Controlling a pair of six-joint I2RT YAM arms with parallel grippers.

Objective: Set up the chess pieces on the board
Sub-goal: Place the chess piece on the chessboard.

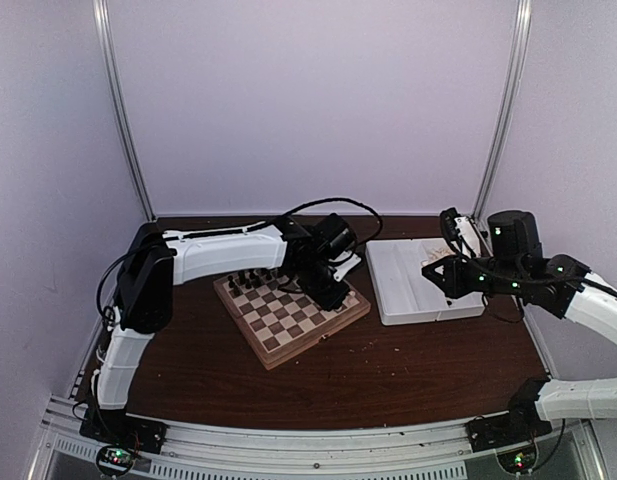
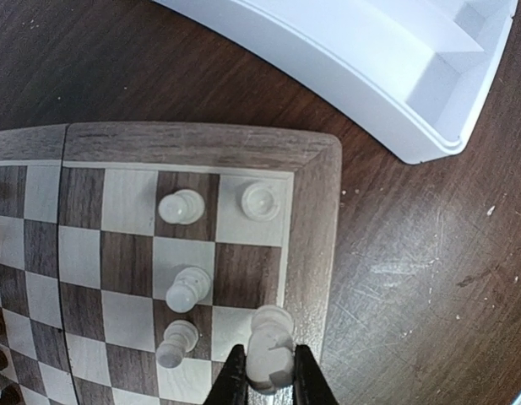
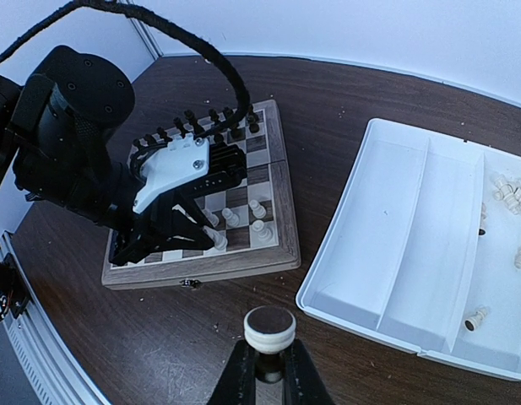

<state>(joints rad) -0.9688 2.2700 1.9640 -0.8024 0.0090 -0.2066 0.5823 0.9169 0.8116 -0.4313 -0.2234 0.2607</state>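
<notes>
Left tool (image 2: pixel 270 380) pinches a cream piece (image 2: pixel 271 337) over board (image 2: pixel 315 245); right tool (image 3: pixel 268 378) a second piece (image 3: pixel 269 327), unseen overhead.

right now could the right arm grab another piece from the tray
Probably not yet: the right hand is shut on a piece. Otherwise the loose pieces in the tray lie uncovered.

White-shelled arms (image 1: pixel 218 255) carry black joints (image 1: pixel 146 285) and black cables (image 3: pixel 211 52).

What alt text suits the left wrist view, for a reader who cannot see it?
The left gripper pinches a small cream-white chess piece at the edge of a square wooden checkered chessboard. Four more cream-white pieces stand nearby; a white rectangular tray lies beyond on the dark brown table.
</notes>
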